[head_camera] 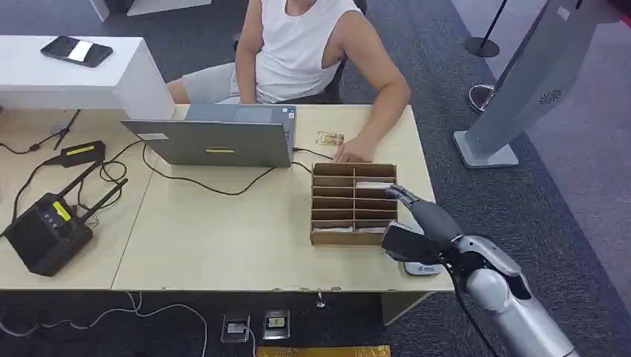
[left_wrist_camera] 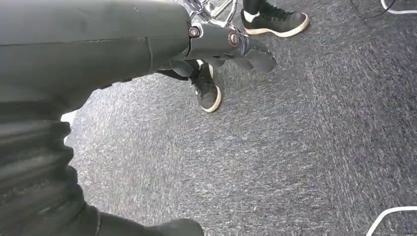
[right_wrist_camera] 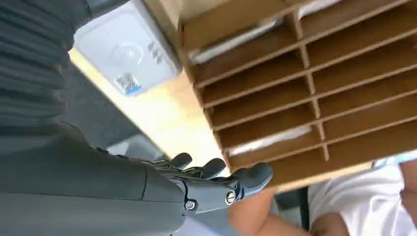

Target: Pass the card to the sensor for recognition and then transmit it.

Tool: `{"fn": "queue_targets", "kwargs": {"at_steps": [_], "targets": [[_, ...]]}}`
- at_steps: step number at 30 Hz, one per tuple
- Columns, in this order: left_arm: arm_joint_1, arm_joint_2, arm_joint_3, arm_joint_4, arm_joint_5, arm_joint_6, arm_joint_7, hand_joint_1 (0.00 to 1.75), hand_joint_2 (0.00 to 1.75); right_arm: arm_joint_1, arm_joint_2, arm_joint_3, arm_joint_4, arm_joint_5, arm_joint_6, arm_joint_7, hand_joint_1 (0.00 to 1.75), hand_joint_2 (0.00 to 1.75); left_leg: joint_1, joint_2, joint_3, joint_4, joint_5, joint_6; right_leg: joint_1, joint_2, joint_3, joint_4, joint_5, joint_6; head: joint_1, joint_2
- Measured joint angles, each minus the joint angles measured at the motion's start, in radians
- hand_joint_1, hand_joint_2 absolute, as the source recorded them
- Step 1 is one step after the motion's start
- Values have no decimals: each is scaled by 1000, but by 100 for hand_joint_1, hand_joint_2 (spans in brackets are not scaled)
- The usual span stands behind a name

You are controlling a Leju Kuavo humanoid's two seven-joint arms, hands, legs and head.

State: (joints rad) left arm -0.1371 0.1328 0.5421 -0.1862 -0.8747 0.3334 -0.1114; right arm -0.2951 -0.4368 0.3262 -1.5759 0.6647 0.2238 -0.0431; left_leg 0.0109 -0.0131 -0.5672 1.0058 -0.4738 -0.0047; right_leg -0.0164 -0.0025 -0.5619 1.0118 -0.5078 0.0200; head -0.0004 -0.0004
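A thin pale card (head_camera: 374, 184) lies flat in a far right slot of the brown divided box (head_camera: 350, 236) on the surface; the right hand (head_camera: 417, 216) hovers open above it, fingers extended, holding nothing

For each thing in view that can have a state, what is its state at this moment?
Laptop: lid open, cable plugged in.
Card rack: flat on the desk, most slots empty, white cards in a few.
Card sensor: flat at the desk edge, no card on it.
Right hand: open, holds nothing, over the rack's right side.
Left hand: hangs above the carpet, holds nothing.
Phone: lying flat.
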Motion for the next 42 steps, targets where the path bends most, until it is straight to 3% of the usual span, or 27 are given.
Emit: {"fn": "queue_targets", "kwargs": {"at_steps": [4,10,16,25,42], "targets": [[0,-3,10,0,3,5,12,0,175,5,24,27,11,212,-205,-1,0,175,0,0,0,0,0,0,0,0,0,0,0,0,0,0],[0,-5,14,0,-1,7,13,0,175,35,77,72,55,295,-366,-16,0,175,1,0,0,0,0,0,1,0,0,0,-1,-1,0,0],[0,-6,17,0,-6,7,13,0,175,55,110,115,106,286,-378,-25,0,175,1,0,0,0,0,0,1,0,0,0,-1,-1,0,0],[0,-6,18,0,-13,7,13,0,175,56,113,132,139,248,-379,-26,0,175,1,0,0,0,0,0,1,0,0,0,-1,-1,0,0],[0,-8,19,0,-24,14,13,0,175,21,115,145,256,247,-504,-11,0,175,1,0,0,0,0,0,1,0,0,0,-1,-1,0,0]]}}
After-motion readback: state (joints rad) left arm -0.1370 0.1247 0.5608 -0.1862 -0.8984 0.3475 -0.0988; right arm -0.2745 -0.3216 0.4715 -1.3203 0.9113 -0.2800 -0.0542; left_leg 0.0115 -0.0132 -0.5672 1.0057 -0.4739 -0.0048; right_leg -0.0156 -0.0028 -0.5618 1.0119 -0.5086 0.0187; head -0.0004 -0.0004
